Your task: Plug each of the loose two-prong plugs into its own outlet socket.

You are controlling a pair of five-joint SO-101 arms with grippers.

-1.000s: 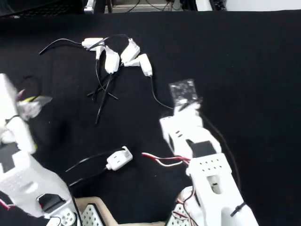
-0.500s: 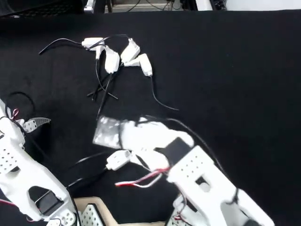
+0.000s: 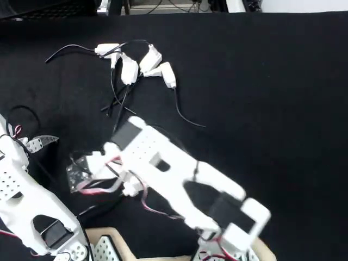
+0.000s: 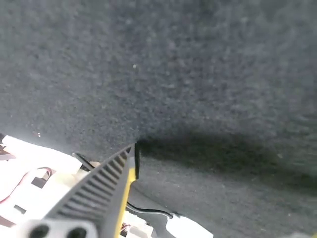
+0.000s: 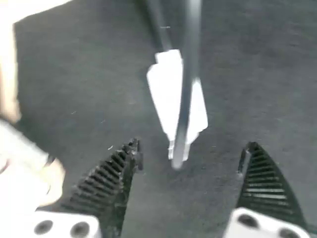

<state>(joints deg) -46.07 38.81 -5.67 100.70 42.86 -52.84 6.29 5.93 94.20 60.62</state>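
A white two-prong plug [image 5: 176, 99] lies on the black cloth just beyond my right gripper [image 5: 192, 148], a black cable crossing over it. That gripper is open with nothing between its fingers. In the high view the right arm [image 3: 163, 168] stretches toward the left, its gripper [image 3: 81, 169] low over the front-left cloth, and the arm covers most of the loose plug there. Several white plugs and outlet sockets [image 3: 130, 68] lie bunched with black cables at the back left. My left gripper [image 3: 41, 143] sits at the far left edge; one toothed finger [image 4: 111, 181] hangs over bare cloth.
Black cables [image 3: 117, 109] trail from the back cluster toward the middle. A tan board [image 3: 117, 242] and both arm bases sit at the front edge. The right half of the cloth [image 3: 272, 109] has free room.
The right arm has swung from the table's middle far to the left, passing over the loose front plug. The left arm dropped slightly at first, then held still.
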